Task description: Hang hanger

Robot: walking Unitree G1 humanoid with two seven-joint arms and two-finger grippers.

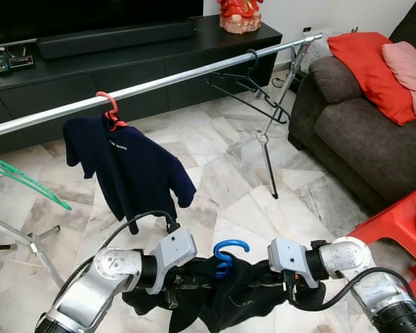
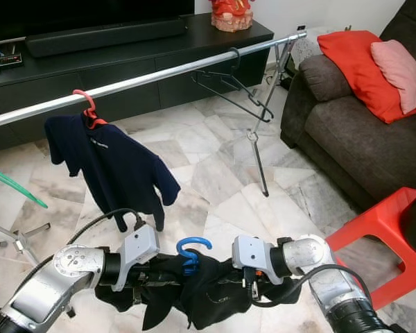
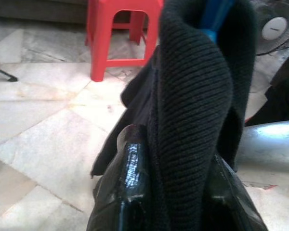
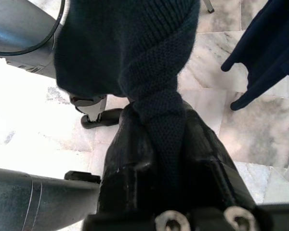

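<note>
A black knit garment (image 1: 229, 295) on a blue hanger (image 1: 227, 253) hangs low between my two arms, its hook pointing up. My left gripper (image 1: 177, 281) is shut on the garment's left shoulder; the knit (image 3: 192, 110) is pinched between its fingers (image 3: 127, 183). My right gripper (image 1: 277, 277) is shut on the right shoulder, with a twisted fold of cloth (image 4: 156, 96) running into it. The silver clothes rail (image 1: 159, 83) runs across above and beyond. It carries a navy T-shirt (image 1: 128, 170) on a red hanger (image 1: 109, 111) and an empty black hanger (image 1: 253, 90).
A green hanger (image 1: 21, 179) sticks in at the left. The rail's stand leg (image 1: 267, 156) is ahead on the marble floor. A dark sofa (image 1: 360, 132) with red cushions stands right, a red plastic stool (image 1: 402, 232) near my right arm, and a black TV console (image 1: 125, 62) behind.
</note>
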